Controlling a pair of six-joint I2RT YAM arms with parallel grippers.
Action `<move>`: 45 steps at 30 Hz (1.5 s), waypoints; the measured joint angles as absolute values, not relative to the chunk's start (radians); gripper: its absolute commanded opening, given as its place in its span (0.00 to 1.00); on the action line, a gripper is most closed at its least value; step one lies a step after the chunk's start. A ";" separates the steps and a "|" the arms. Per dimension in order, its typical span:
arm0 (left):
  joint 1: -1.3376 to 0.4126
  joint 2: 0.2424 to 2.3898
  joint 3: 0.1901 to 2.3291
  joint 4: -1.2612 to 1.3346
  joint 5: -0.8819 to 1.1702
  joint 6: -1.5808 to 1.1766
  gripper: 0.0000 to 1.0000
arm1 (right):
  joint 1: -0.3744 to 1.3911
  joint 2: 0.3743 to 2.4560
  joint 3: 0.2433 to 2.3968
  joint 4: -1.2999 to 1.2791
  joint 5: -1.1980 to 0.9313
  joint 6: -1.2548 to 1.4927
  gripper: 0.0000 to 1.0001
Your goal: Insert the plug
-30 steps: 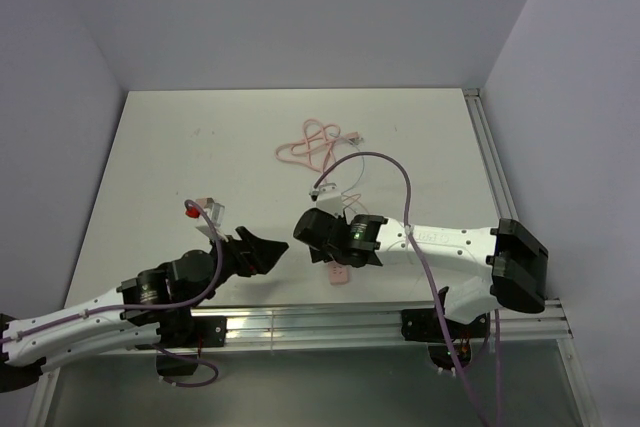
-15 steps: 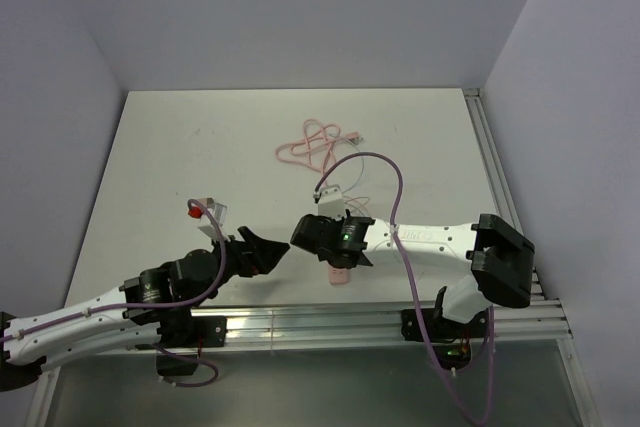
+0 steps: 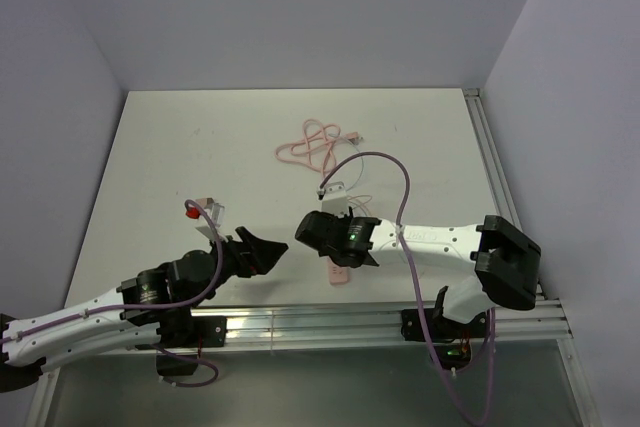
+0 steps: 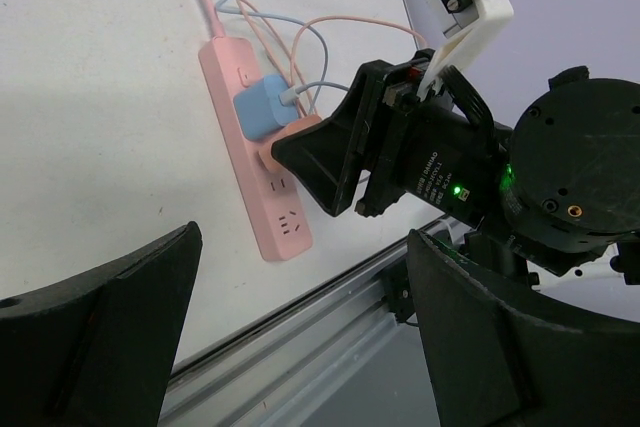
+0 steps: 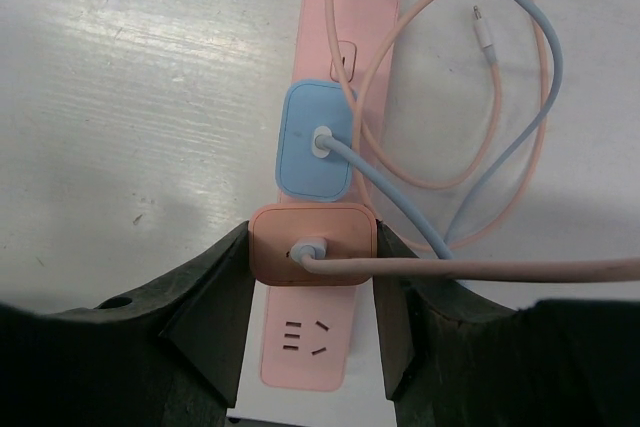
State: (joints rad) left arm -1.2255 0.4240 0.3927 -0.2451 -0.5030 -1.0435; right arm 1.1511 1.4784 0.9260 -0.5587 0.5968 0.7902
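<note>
The pink plug is held at the pink power strip near the front edge of the worktop. It is next to a blue plug that is already in its socket, with one free socket left beyond it. The right tool pinches the pink plug by its two sides, one finger flat against each flank.

Over the past second that hold has not loosened or tightened, and the strip has stayed where it lay. Only the arm behind it has moved: from overhead, its rear joint drew in toward the strip, then eased back out a little, while the wrist barely shifted. That reads as a small adjustment at the plug rather than a fresh reach.

How far the prongs have gone in, and so whether the plug is seated, cannot be told from here.

The plug's pink cable runs off to the right, crossing the blue cable.

The left tool hangs spread wide just beside the strip, holding nothing, and has kept its place throughout.
</note>
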 measured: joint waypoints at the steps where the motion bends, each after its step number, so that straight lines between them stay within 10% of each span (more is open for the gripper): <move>1: -1.225 0.422 0.393 -0.248 -0.503 -1.044 0.88 | 1.151 1.478 0.925 -0.556 0.597 0.791 0.00; 45: -1.225 0.419 0.364 -0.250 -0.502 -1.069 0.88 | 1.299 1.490 0.746 -0.348 0.992 1.055 0.00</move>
State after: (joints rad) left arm -1.2255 0.4194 0.3637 -0.2504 -0.5022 -1.0691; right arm 1.2995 1.4902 0.7464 -0.3477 0.9924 1.0546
